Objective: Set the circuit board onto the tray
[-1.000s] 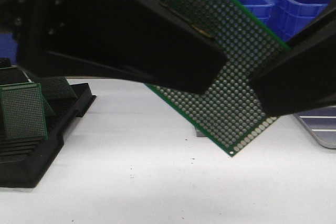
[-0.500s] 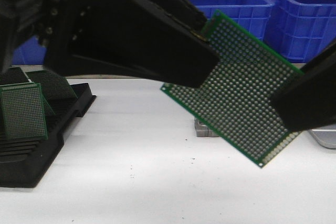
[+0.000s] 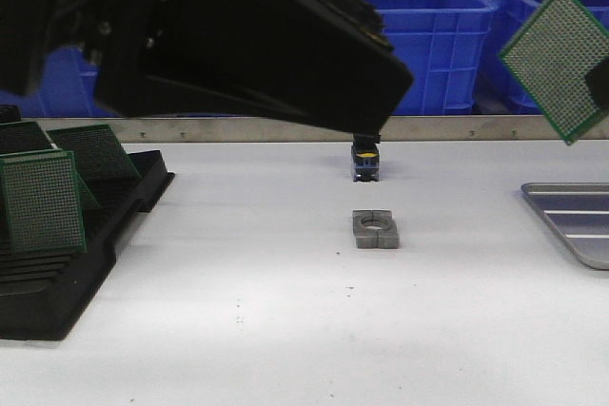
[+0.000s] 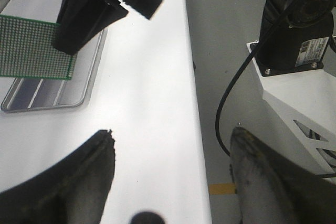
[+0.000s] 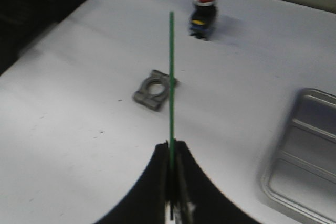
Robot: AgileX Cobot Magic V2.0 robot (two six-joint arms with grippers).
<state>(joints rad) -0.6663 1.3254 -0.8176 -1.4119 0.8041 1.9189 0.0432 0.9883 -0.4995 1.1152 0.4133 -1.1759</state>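
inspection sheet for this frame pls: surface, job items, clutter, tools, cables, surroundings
Surface: white table, a few small specks.
Job's things: circuit board held in the air, tilted; tray at the table's right edge, its visible part bare.
Clutter: grey metal clamp block; red-capped push button; black slotted rack holding green boards.
Tools: right tool shut on the board's edge; left tool open, holding nothing.
Cables: black cable by the robot base.
Surroundings: blue plastic crates behind the table.
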